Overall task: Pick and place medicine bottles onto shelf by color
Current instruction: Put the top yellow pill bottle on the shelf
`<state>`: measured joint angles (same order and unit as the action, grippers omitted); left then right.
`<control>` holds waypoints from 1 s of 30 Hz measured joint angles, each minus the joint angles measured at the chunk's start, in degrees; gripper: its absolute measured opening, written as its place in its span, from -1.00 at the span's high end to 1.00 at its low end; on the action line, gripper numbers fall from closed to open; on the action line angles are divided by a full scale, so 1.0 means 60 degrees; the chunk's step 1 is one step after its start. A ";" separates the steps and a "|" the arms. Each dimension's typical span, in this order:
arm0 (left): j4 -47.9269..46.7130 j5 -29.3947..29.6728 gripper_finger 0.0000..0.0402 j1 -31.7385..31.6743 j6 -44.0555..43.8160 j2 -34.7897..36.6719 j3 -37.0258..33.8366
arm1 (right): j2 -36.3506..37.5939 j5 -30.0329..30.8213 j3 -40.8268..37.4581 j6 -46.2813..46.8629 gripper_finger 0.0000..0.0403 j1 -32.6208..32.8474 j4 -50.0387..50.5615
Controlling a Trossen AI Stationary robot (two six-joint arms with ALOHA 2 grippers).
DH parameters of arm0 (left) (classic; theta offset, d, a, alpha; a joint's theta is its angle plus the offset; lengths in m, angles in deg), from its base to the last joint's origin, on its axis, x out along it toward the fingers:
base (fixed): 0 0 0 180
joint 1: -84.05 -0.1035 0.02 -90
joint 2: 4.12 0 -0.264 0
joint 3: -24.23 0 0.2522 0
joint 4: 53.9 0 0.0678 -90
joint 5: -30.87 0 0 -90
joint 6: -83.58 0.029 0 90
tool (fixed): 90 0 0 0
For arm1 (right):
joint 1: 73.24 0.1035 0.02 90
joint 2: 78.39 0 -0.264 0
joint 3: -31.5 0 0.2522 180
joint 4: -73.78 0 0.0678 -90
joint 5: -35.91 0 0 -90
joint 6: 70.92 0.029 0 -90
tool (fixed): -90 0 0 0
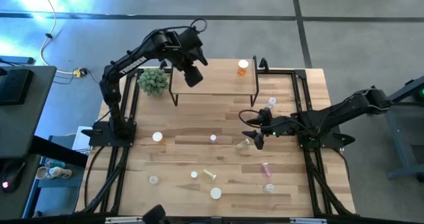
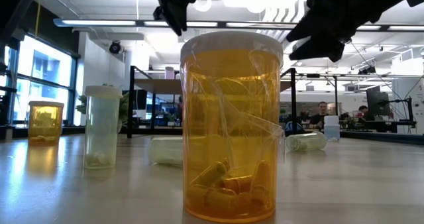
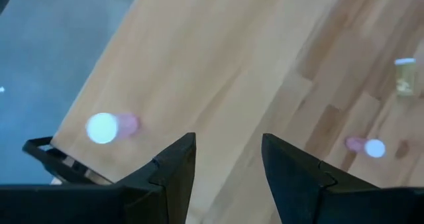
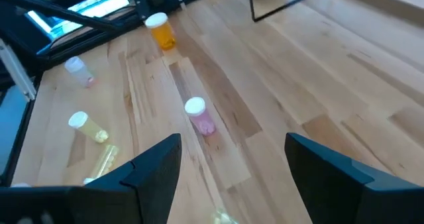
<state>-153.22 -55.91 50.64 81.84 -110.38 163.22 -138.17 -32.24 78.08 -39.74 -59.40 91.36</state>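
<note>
L gripper (image 1: 193,73) fingers open, empty, over shelf (image 1: 215,85), upper center; R gripper (image 1: 255,139) fingers open, center-right above counter (image 1: 179,151).

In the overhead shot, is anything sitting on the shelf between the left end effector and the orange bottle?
No. In the high view the shelf top is bare between the left end effector, over its left end, and the orange bottle near its right end.
</note>
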 joint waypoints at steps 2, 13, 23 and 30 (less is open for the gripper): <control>-0.0056 -0.0001 0.19 0.0187 0.0000 0.0000 0.0000 | -0.0134 0.0263 0.0000 0.0182 -0.30 0.0103 0.0022; -0.0255 -0.0002 0.19 0.1454 -0.0173 0.0000 0.0000 | -0.0599 0.0572 0.0004 -0.0452 -0.30 0.0260 -0.0670; -0.0285 0.0814 0.19 0.2545 -0.0793 0.0000 0.0000 | -0.0599 0.0568 0.0015 -0.1534 -0.30 0.0256 -0.0888; -0.0565 0.1580 0.19 0.3412 -0.1333 0.0000 -0.0002 | -0.0599 0.0564 0.0015 -0.2018 -0.30 0.0256 -0.0888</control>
<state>-156.60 -46.43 71.11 73.84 -110.38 163.21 -141.76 -28.85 78.17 -51.84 -57.86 86.02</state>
